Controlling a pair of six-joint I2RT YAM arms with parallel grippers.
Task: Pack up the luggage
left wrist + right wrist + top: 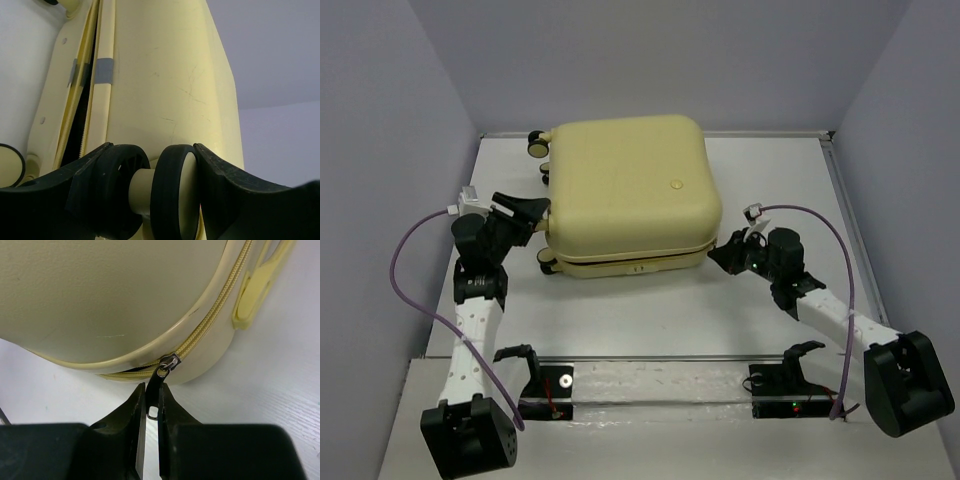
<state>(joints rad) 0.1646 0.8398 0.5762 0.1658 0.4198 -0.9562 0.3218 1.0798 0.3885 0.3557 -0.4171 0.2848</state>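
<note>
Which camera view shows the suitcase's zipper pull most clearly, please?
The right wrist view: the zipper pull sits close up, pinched by the right gripper at the suitcase corner. In the top external view it is too small to make out. The left wrist view shows only the seam and a caster wheel.

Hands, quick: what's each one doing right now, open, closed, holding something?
Left hand: closed on a caster wheel.
Right hand: closed, pinching the zipper pull.
</note>
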